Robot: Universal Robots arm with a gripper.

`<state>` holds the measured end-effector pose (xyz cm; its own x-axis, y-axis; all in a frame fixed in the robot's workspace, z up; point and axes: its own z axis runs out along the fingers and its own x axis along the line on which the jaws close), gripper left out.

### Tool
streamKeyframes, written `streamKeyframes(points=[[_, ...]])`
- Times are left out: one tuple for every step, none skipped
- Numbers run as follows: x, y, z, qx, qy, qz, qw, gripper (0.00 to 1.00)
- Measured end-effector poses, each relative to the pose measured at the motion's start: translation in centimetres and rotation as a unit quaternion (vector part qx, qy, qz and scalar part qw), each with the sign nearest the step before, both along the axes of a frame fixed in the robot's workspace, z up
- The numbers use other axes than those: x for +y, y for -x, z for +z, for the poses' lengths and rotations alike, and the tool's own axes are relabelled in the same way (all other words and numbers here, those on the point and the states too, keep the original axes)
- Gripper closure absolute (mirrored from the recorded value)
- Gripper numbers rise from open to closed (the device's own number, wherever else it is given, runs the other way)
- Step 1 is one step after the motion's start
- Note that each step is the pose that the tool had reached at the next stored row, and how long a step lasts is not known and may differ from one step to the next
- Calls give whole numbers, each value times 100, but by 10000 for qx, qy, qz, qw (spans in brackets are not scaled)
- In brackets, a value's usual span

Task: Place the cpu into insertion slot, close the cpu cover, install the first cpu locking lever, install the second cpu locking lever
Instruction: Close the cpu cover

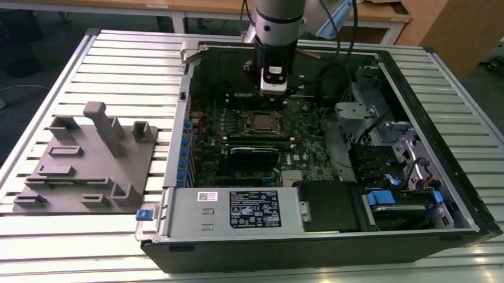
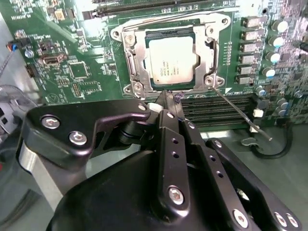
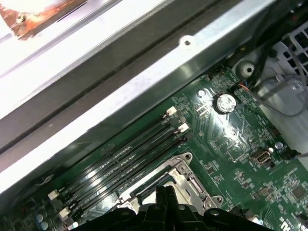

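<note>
The arm (image 1: pixel 277 23) stands vertical; black fingers (image 2: pixel 168 120), closed and empty, hide one edge of the silver frame-shaped cpu cover (image 2: pixel 137 53).

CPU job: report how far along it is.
Done: cpu sits in the insertion slot, cpu cover lies down over it. In hand: nothing; the shut pincer is at the slot's edge. Left: one locking lever sticks out unlatched.
</note>
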<state>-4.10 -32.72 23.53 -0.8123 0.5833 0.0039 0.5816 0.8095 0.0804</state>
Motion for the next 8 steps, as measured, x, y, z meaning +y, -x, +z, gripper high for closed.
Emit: streamKeyframes(points=[[0, 0, -1, 0, 0, 58, 10000, 90], [0, 0, -3, 0, 0, 118, 9999, 90], [0, 0, -4, 0, 0, 178, 9998, 90], [0, 0, -4, 0, 0, 241, 9997, 90], [0, 0, -6, -1, 0, 302, 9995, 90], [0, 0, -6, -1, 0, 369, 9993, 90], [1, 0, -7, 0, 0, 430, 9991, 90], [0, 0, -7, 0, 1, 489, 9988, 90]])
